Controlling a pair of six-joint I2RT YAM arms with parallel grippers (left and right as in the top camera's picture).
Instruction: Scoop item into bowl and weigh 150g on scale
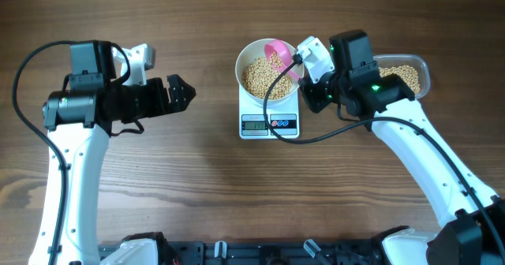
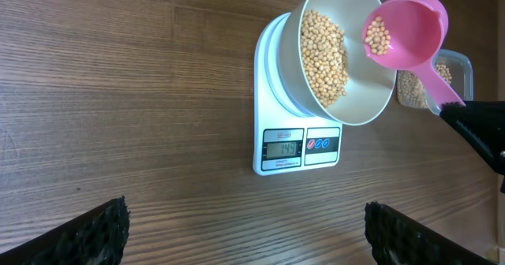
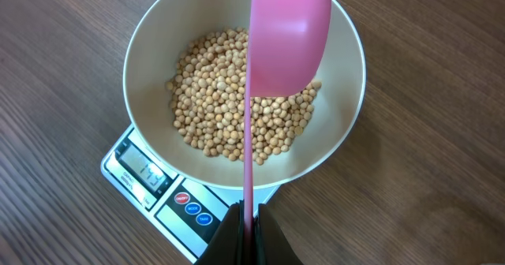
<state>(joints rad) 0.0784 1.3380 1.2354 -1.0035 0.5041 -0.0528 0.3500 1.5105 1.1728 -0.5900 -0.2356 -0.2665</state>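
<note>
My right hand (image 3: 248, 232) is shut tight on the thin end of the pink scoop's (image 2: 406, 32) handle, and the cup of it hangs over the far rim of the white bowl (image 3: 146, 52), tilted, with only a small cluster of beans in it. The bowl sits square on the scale (image 1: 270, 125) in the middle of the desk (image 1: 197, 186), holding a loose heap of beans (image 3: 237, 115). More lie in the clear tub (image 1: 410, 76) just past my right wrist. My left hand (image 1: 180, 94) is spread wide and has nothing in it, well off to the left of the scale. I cannot read the display for certain. The beans are hard, light and round, so I judge they will roll and bounce. The scoop is stiff but slim, and a grip this far back lets it twist, so I would tip slowly and let them fall a few at a time.
</note>
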